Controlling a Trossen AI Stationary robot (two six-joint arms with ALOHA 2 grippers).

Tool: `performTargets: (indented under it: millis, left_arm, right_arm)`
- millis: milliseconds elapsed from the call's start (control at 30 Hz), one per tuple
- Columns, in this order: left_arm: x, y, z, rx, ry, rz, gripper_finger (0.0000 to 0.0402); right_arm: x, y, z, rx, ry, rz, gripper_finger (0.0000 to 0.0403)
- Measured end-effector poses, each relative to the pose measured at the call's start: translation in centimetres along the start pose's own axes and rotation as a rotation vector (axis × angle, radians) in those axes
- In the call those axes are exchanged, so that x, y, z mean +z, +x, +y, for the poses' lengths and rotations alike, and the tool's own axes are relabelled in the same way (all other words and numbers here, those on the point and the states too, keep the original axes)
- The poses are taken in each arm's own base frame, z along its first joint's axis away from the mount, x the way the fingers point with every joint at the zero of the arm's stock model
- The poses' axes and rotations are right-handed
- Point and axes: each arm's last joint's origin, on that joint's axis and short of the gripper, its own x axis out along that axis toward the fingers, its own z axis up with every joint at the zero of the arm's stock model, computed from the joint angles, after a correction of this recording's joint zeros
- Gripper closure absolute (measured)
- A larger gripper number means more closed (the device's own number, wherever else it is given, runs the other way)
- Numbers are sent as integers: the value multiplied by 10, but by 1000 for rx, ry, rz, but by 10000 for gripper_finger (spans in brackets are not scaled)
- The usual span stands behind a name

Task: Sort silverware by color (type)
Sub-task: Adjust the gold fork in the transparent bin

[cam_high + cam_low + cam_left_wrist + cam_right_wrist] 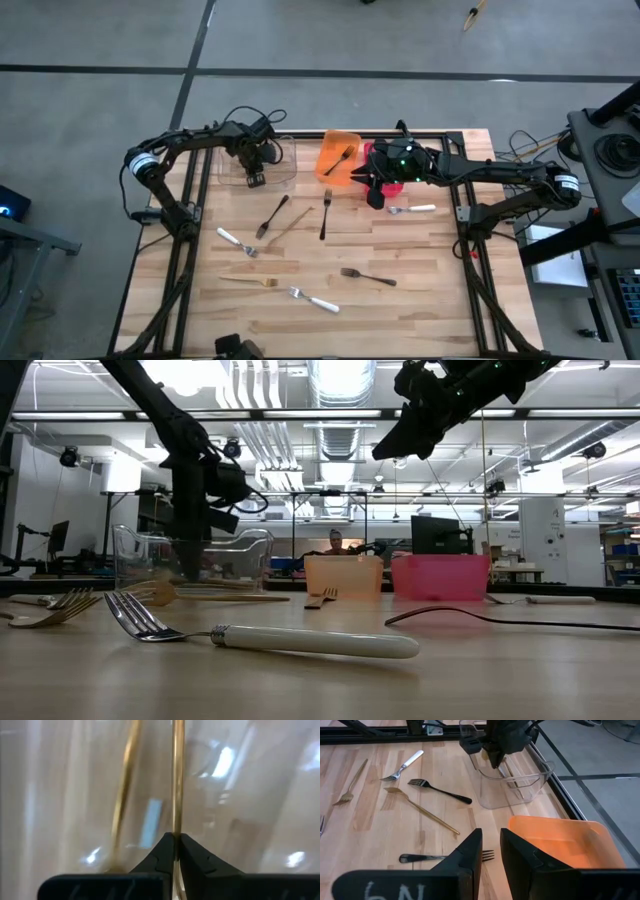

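My left gripper (255, 176) points down into the clear bin (285, 172) at the table's far left and is shut on a slim gold utensil (176, 780). A second gold utensil (124, 795) lies in that bin. My right gripper (491, 851) hangs nearly shut and empty, high beside the orange bin (330, 165), which holds a black fork (342, 157). On the table lie black forks (272, 215) (325, 213) (367, 276), gold pieces (297, 222) (250, 281) and white-handled silver forks (237, 241) (313, 300) (412, 209). My left gripper pinches the gold utensil's thin shaft (176, 827) between its two fingertips (197, 857), coming from above and pointing down. The shaft runs on past the fingertips inside the clear bin. Its ends lie outside the frame, so which end is held does not show.
A red bin (440, 575) stands to the right of the orange bin (343, 575) along the far edge. The table's metal frame rails (190, 200) run along its left and right sides. Bare wood lies near the table's front edge (420, 320).
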Motion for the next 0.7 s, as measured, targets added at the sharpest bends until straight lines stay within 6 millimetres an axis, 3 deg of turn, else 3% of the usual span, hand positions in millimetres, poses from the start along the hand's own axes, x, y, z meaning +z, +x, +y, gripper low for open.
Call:
performTargets:
  millis: [400, 700]
  left_arm:
    - [2, -8, -2, 82, 26, 2, 401]
    - [11, -5, -12, 255, 133, 17, 401]
  right_arm:
    - [0, 0, 0, -8, -1, 1, 342]
    - [0, 0, 0, -8, -1, 1, 342]
